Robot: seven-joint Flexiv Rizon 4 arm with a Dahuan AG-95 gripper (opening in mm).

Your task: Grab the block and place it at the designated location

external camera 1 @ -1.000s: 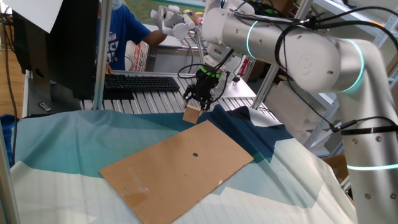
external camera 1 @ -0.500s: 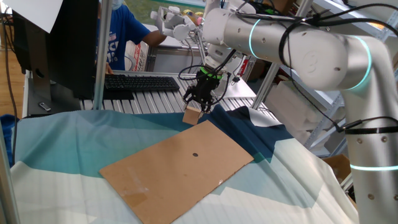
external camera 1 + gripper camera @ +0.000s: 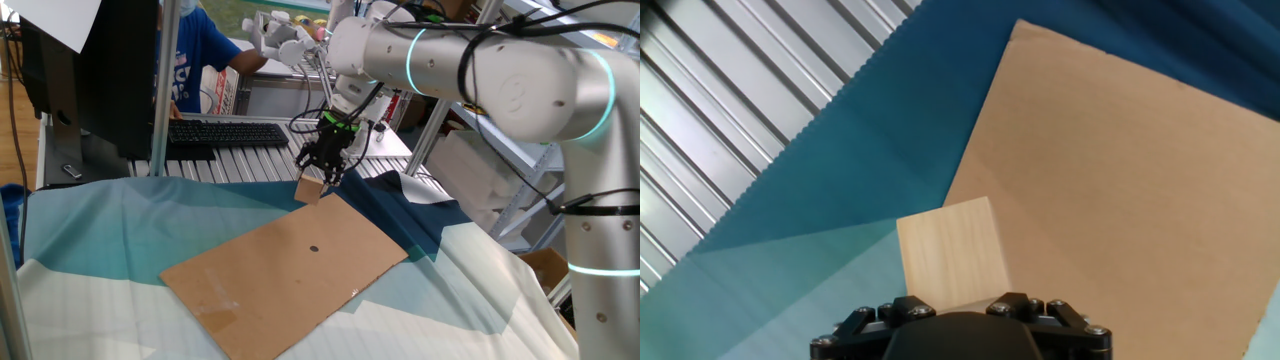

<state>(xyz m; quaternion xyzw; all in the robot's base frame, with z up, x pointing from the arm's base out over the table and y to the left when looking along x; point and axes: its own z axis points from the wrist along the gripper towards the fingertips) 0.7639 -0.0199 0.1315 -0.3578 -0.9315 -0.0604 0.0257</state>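
A pale wooden block (image 3: 309,188) hangs in my gripper (image 3: 317,172), which is shut on it, at the far corner of the brown cardboard sheet (image 3: 290,270). In the hand view the block (image 3: 952,250) sits between the black finger bases at the bottom edge, with the gripper (image 3: 958,302) closed on its sides. It straddles the cardboard's (image 3: 1120,170) left edge and the teal cloth (image 3: 790,290). A small dark mark (image 3: 313,249) lies near the middle of the cardboard. I cannot tell whether the block touches the surface.
A blue-and-teal cloth (image 3: 100,240) covers the table. Behind it runs a ribbed metal rail surface (image 3: 730,90) with a black keyboard (image 3: 228,133). A person in a blue shirt (image 3: 195,50) stands at the back. A monitor (image 3: 90,70) stands on the left.
The gripper, still holding the block, has edged slightly right and down toward the cardboard's far corner. Nothing else has moved.
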